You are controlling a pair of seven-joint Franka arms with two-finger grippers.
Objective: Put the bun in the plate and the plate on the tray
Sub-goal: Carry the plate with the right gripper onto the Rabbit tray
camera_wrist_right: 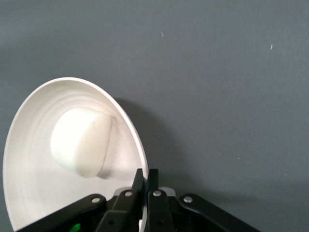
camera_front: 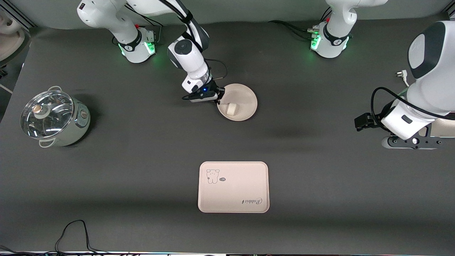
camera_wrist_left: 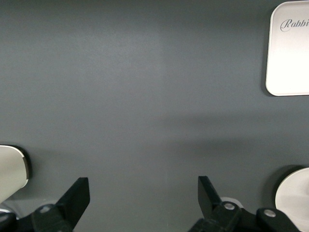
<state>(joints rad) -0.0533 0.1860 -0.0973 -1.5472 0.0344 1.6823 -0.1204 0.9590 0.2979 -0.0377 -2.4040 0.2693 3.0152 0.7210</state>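
Observation:
The round plate [camera_front: 249, 94] is held up off the dark table in front of the right arm's base, with the small cream-white bun [camera_front: 231, 108] in it. My right gripper [camera_front: 219, 99] is shut on the plate's rim at the side toward the right arm's end of the table. The right wrist view shows the plate [camera_wrist_right: 29, 159], the bun [camera_wrist_right: 81, 142] and the gripper [camera_wrist_right: 146, 176] pinching the rim. The tray [camera_front: 234, 192] with its animal drawing lies nearer to the front camera, bare; its corner shows in the left wrist view [camera_wrist_left: 289, 58]. My left gripper [camera_front: 408, 142] waits open and empty over the left arm's end; its wrist view [camera_wrist_left: 144, 186] shows it over bare table.
A steel pot with a glass lid [camera_front: 53, 119] stands at the right arm's end of the table. A black cable [camera_front: 74, 231] loops at the table's front edge. A white plug [camera_front: 401, 74] and a cream object [camera_front: 444, 128] lie by the left gripper.

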